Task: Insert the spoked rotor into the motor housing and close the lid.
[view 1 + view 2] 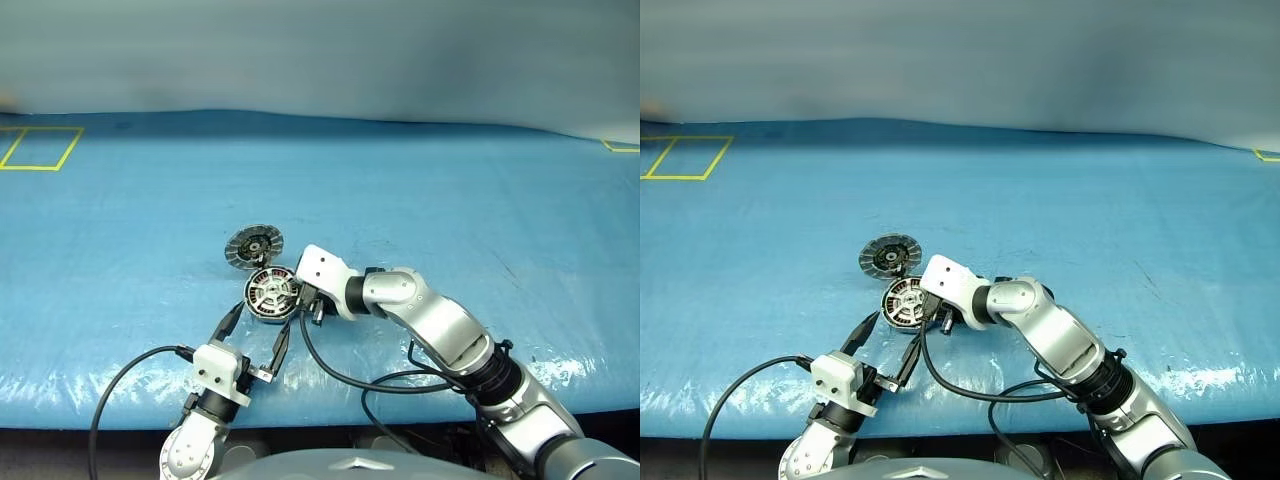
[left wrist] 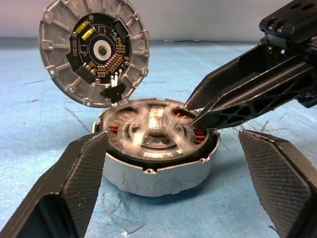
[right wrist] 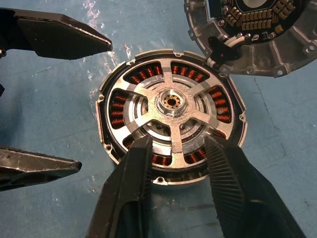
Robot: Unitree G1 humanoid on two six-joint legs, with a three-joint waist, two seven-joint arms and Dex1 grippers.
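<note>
The motor housing (image 2: 153, 181), a shallow grey cup with copper windings, stands on the blue surface. The spoked rotor (image 3: 171, 130) lies seated inside it, silver spokes up. The lid (image 2: 94, 52) stands tilted open at the housing's far edge, its circuit face towards me. My right gripper (image 3: 178, 141) reaches down over the housing's right rim, jaws apart with one spoke below the gap and nothing held. My left gripper (image 1: 262, 318) is open and level just in front of the housing, one finger on either side of it and not touching.
Blue sheeting covers the table (image 1: 480, 200). A yellow tape rectangle (image 1: 40, 148) marks the far left corner, and another bit of tape (image 1: 622, 147) the far right. Black cables (image 1: 340, 375) hang along the table's front edge beneath my arms.
</note>
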